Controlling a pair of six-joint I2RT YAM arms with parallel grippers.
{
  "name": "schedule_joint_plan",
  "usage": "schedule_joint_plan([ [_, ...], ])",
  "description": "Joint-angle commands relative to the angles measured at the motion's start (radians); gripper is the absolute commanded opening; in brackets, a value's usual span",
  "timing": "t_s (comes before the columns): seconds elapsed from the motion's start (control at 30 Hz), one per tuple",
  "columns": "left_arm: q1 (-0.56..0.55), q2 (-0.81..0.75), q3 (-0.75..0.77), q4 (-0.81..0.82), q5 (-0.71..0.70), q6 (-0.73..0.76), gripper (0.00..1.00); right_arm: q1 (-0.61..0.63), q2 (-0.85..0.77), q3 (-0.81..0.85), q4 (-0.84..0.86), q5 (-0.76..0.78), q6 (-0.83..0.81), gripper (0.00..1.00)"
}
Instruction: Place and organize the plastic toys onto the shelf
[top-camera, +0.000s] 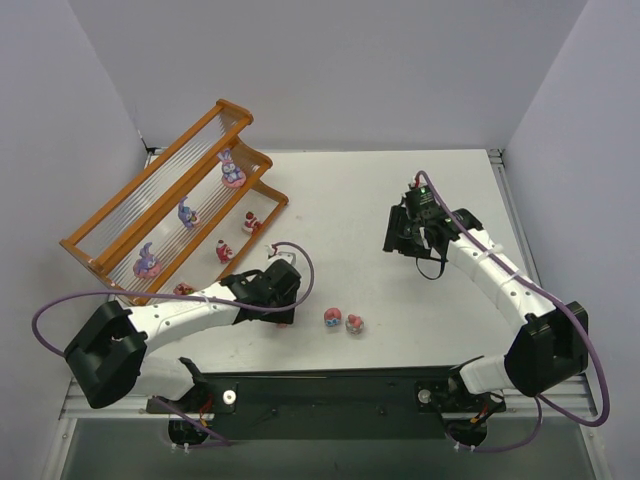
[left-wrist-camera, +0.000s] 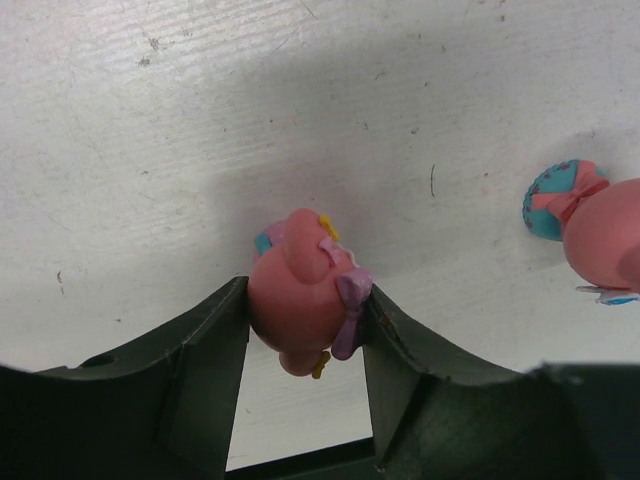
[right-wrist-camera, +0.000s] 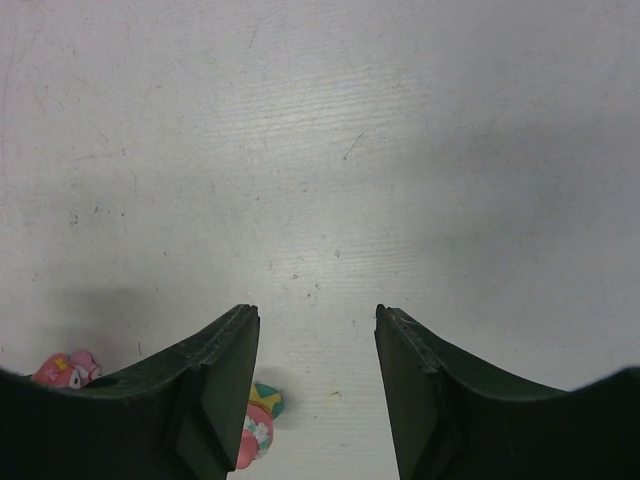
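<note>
One pink toy (left-wrist-camera: 300, 300) is gripped by the left gripper (left-wrist-camera: 307, 296). Both fingers (left-wrist-camera: 215, 335) are pressed against its flanks. A purple bow and small yellow details are carried on the toy. It is held low over the white table (top-camera: 400, 190), just in front of the near end of the shelf (top-camera: 235, 110). Whether it rests on the surface cannot be determined. In the top view the toy is mostly hidden beneath the left wrist.

Two loose toys (top-camera: 343, 321) lie side by side on the table, just right of the left gripper and apart from it. One of them, with a teal part and a pink bow, is seen at the right edge of the left wrist view.

The shelf stands at the left rear of the table, set at an angle. Six toys are placed on it in two rows. Three purple-and-pink toys (top-camera: 187, 213) are spaced along a higher tier. Three red-and-pink toys (top-camera: 224, 250) are spaced along the lowest, front tier. The nearest of these is partly covered by the left arm.

The right gripper (right-wrist-camera: 317, 320) is positioned over bare table, well apart from the shelf and to the right of the loose toys. Its jaws are parted and nothing is held between them. In its wrist view two toys are visible at the lower left, one partly hidden behind a finger.
</note>
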Motion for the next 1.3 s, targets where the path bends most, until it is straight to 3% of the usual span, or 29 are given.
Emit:
schedule_joint_plan([
  [0.0,-0.006,0.005,-0.001,0.047,0.000,0.000,0.42,-0.006,-0.034,-0.013,-0.027,-0.004,0.002,0.50],
  [0.1,-0.006,-0.003,0.008,0.047,-0.004,0.009,0.22,-0.008,-0.039,-0.015,-0.027,-0.003,0.004,0.50],
  [0.13,-0.006,-0.010,0.020,0.033,-0.012,0.014,0.11,-0.008,-0.040,-0.015,-0.025,-0.003,0.002,0.49],
  [0.23,-0.004,-0.036,0.075,-0.003,-0.023,0.064,0.00,-0.008,-0.046,-0.013,-0.027,-0.001,0.002,0.49],
  [0.4,0.022,-0.061,0.308,-0.128,-0.018,0.238,0.00,-0.014,-0.049,-0.007,-0.027,0.001,-0.005,0.49],
  [0.63,0.247,-0.003,0.720,-0.343,0.140,0.440,0.00,-0.031,-0.060,-0.007,-0.025,0.004,-0.033,0.49],
  [0.87,0.418,0.129,1.113,-0.470,0.175,0.586,0.00,-0.065,-0.060,0.002,-0.025,0.008,-0.050,0.48],
  [1.1,0.655,0.246,1.336,-0.520,0.428,0.666,0.00,-0.071,-0.049,0.008,-0.025,0.002,-0.042,0.48],
  [1.27,0.813,0.330,1.451,-0.538,0.531,0.747,0.00,-0.074,-0.049,0.005,-0.027,-0.010,-0.039,0.48],
])
